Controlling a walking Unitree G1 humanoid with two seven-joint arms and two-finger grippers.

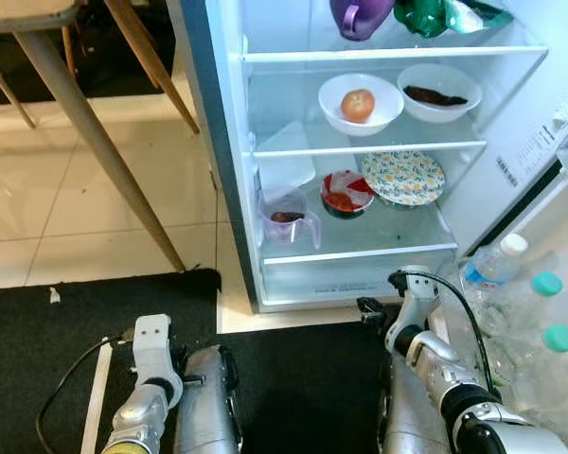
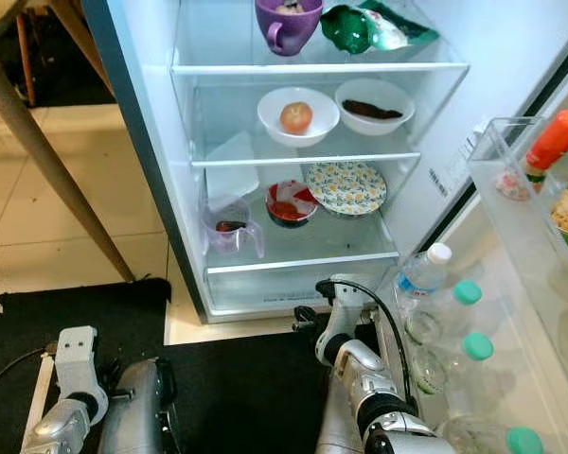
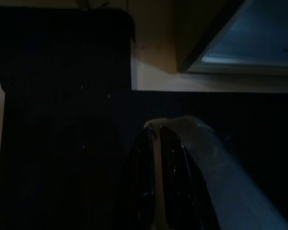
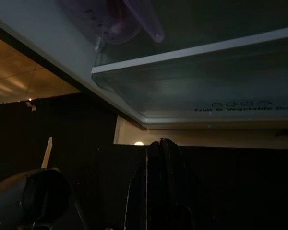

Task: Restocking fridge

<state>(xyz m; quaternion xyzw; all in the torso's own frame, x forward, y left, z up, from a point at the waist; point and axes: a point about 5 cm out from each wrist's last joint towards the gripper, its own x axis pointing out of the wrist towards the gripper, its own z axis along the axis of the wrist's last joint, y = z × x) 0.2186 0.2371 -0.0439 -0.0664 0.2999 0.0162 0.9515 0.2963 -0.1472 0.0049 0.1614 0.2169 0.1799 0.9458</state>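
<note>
Both arms low before open fridge [image 1: 218, 142]

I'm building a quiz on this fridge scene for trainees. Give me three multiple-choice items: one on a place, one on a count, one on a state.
1. Where is the apple?
A. in a white bowl on the middle shelf
B. in the door rack
C. on the floor

2. How many white bowls stand on that shelf?
A. one
B. two
C. four

3. How is the fridge door?
A. shut
B. open
C. removed

Answers: 1 A, the apple lies in the left bowl; 2 B, two bowls stand side by side; 3 B, the shelves and door rack bottles are exposed.
</note>
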